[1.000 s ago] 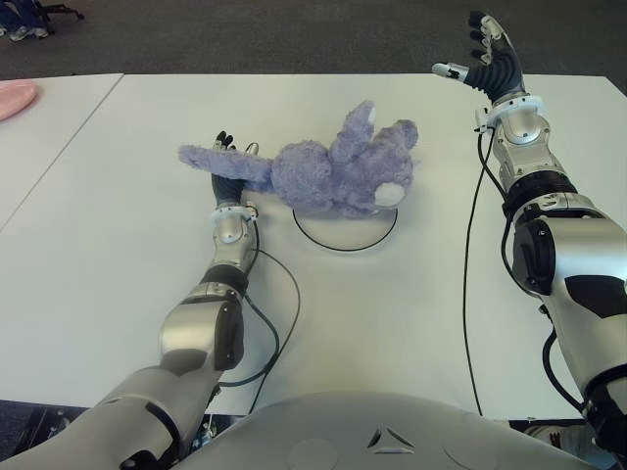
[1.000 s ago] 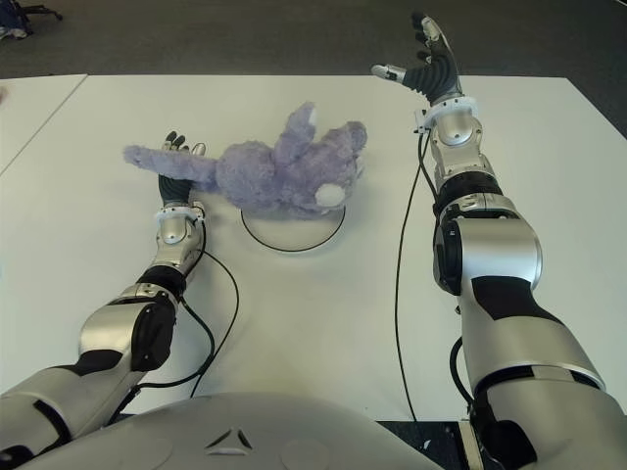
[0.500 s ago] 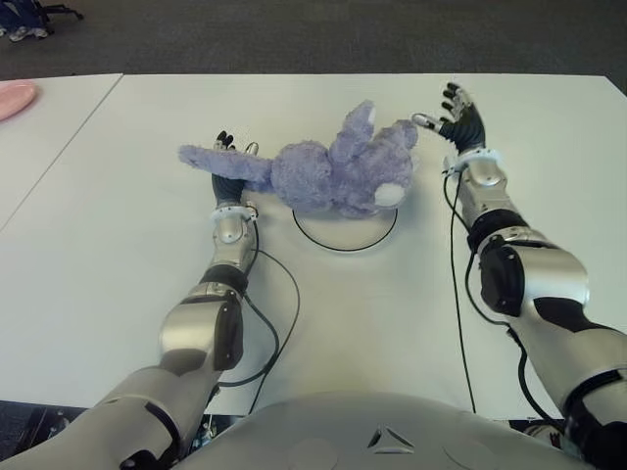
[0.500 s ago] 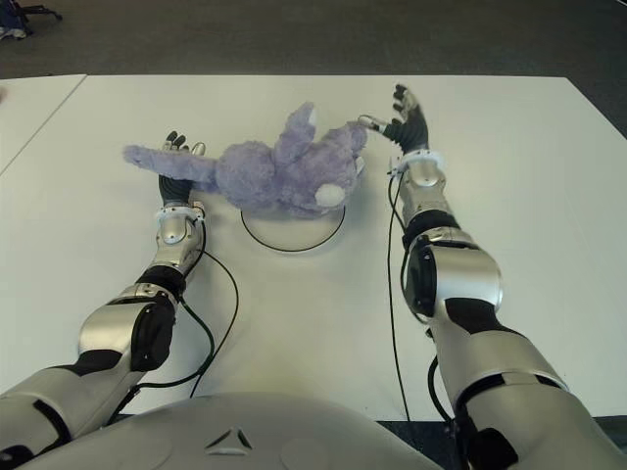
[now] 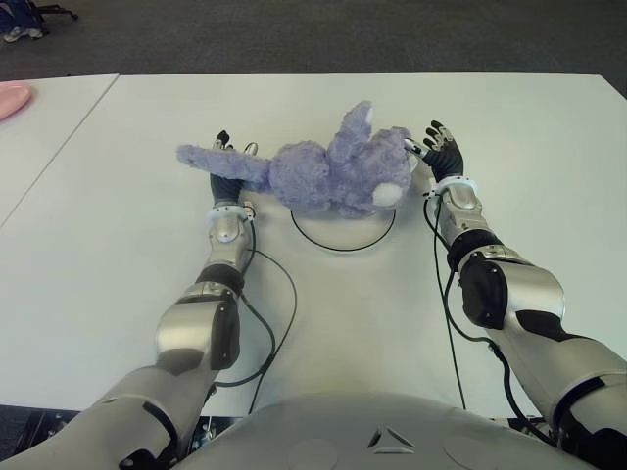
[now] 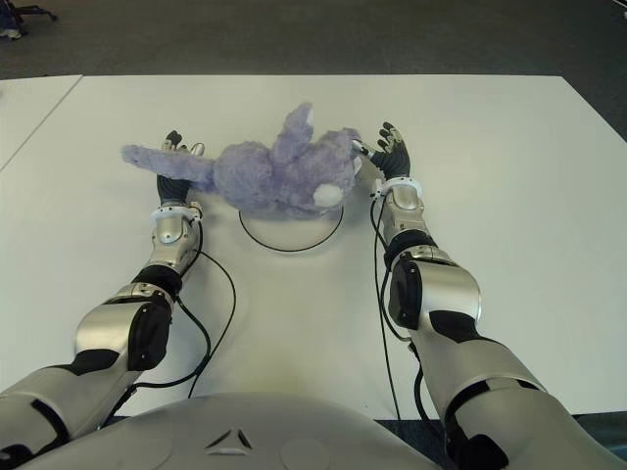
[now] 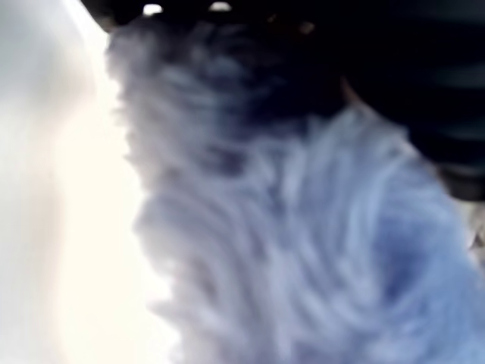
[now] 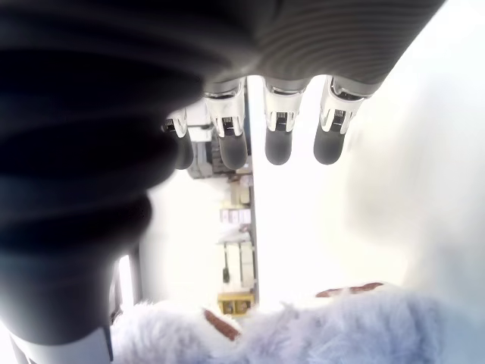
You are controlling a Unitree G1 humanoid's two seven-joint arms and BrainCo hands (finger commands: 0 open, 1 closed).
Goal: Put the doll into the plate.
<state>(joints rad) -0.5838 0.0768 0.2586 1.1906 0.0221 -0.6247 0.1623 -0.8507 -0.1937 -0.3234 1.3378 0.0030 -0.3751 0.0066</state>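
A fluffy purple doll (image 5: pixel 328 171) lies across the far half of a white round plate (image 5: pixel 343 233) with a dark rim. One long limb (image 5: pixel 211 159) of the doll stretches left, off the plate, over my left hand (image 5: pixel 227 162). That hand's fingertips (image 5: pixel 223 140) stick out straight beyond the limb, and fur fills the left wrist view. My right hand (image 5: pixel 438 147) stands just right of the doll's head, fingers spread, with its thumb at the fur. The right wrist view shows straight fingers (image 8: pixel 276 136) and fur (image 8: pixel 333 330) beneath them.
The white table (image 5: pixel 323 323) stretches wide in front of the plate and to the right. A second white table (image 5: pixel 39 157) adjoins on the left, with a pink object (image 5: pixel 12 98) at its far edge. Thin black cables (image 5: pixel 279 304) run along both forearms.
My right arm has come down beside the doll's head. The left hand and the doll have not moved.
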